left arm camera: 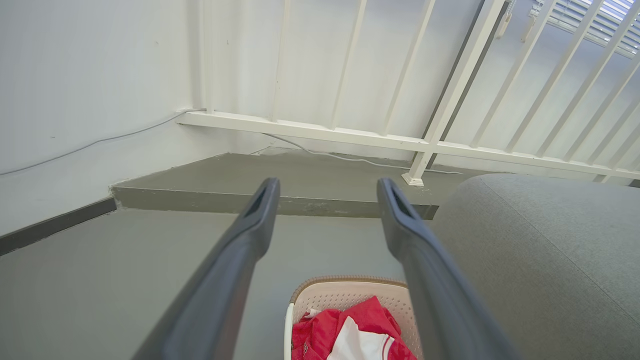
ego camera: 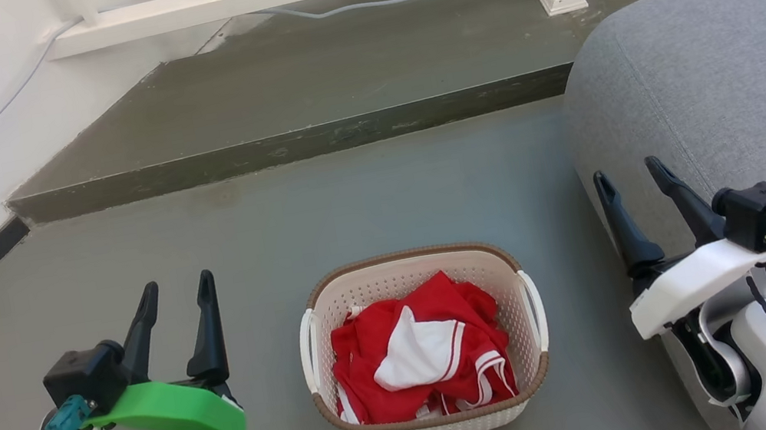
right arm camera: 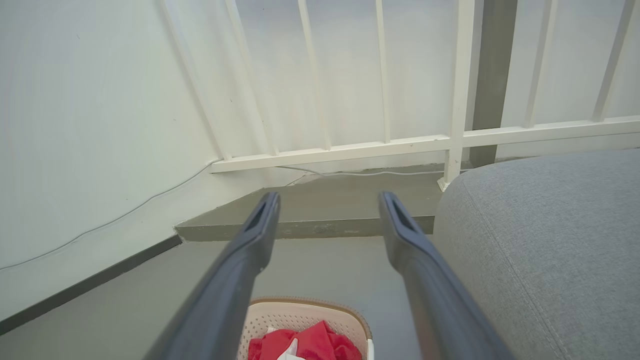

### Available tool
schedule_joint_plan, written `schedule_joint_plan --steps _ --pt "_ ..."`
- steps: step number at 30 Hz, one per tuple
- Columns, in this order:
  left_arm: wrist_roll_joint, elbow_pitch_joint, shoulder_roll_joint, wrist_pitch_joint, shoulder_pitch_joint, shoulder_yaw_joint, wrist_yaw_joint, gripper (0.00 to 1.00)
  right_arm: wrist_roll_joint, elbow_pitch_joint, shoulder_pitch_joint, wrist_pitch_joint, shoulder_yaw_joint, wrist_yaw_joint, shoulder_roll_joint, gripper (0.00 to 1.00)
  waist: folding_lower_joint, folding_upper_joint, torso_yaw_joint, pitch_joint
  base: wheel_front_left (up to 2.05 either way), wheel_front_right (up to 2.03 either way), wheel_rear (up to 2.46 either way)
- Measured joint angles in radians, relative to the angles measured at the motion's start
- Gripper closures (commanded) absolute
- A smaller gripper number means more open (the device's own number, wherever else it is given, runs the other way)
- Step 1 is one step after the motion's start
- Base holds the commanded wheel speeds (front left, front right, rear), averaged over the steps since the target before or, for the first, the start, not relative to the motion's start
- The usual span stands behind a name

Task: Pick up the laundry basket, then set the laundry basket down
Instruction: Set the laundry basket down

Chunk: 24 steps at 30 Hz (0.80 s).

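basket place: the laundry basket stands upright on the floor, between the two hands, with red and white clothes inside.
left hand: the left hand is at the left side of the basket, apart from it, fingers spread, holding nothing.
right hand: the right hand is at the right side, also apart, fingers spread and empty, just beside the grey sofa.
key relation: one white handle faces each hand; both hands seem about equally near.
stage: this fits a basket waiting for a lift, or one put down again.
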Motion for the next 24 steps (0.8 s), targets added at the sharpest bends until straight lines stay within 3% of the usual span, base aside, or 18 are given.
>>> schedule_joint_plan --steps 24 --pt "0.058 -0.027 -0.039 0.0 0.044 0.044 -0.028 0.0 -0.034 -0.024 0.054 0.0 -0.047 0.021 0.021 0.0 0.0 0.0 -0.003 -0.006 0.0 0.0 0.0"
